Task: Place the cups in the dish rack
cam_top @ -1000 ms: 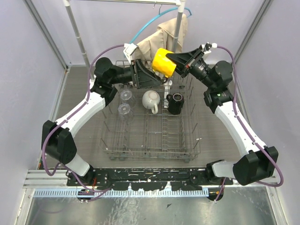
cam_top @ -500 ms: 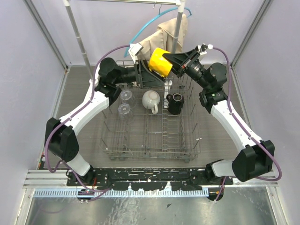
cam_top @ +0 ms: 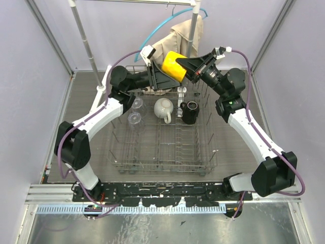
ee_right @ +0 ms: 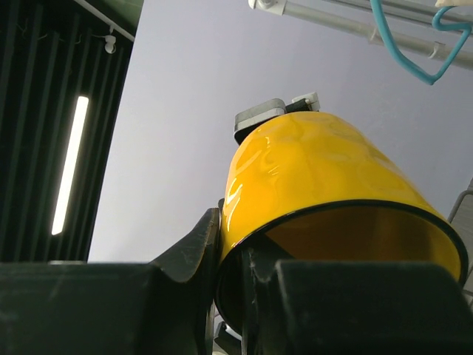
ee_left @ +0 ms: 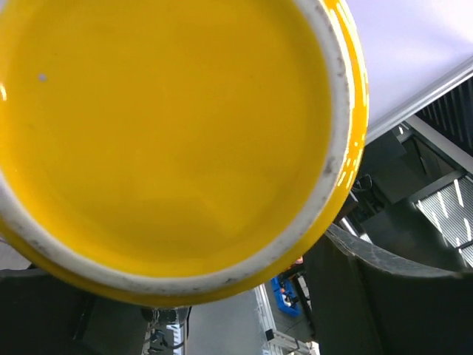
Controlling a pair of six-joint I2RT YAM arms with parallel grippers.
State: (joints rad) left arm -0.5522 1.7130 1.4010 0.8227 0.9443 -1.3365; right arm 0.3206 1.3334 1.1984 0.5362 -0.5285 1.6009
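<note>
– Grey table [cam_top: 76,129] underneath, then. What's the biggest thing on it?
– The rack [cam_top: 162,161]. It fills the middle of the table, right in front of my two bases. Behind the rack stands a rail [cam_top: 84,43] with a beige cloth [cam_top: 177,38] hanging off it.
– Where's the yellow mug [cam_top: 173,65]?
– Up in the air, above the rack's back edge. It lies tipped over, mouth towards my right arm, base towards my left.
– Who has it?
– My right gripper [ee_right: 230,248] is pinched on the rim, one finger outside the wall and one inside the mouth. My left gripper [cam_top: 161,81] is spread wide, just under the mug. In its wrist camera the mug's base fills nearly everything, with a dark finger [ee_left: 384,296] at each lower corner. Whether those fingers touch the mug, I cannot tell.
– And the other cups?
– All inside the rack, towards its back. The white mug [cam_top: 163,108] sits in the middle, with the black mug [cam_top: 190,112] just right of it, its base showing. The two tumblers [cam_top: 135,104] sit at the rack's left, one just nearer me than the other.
</note>
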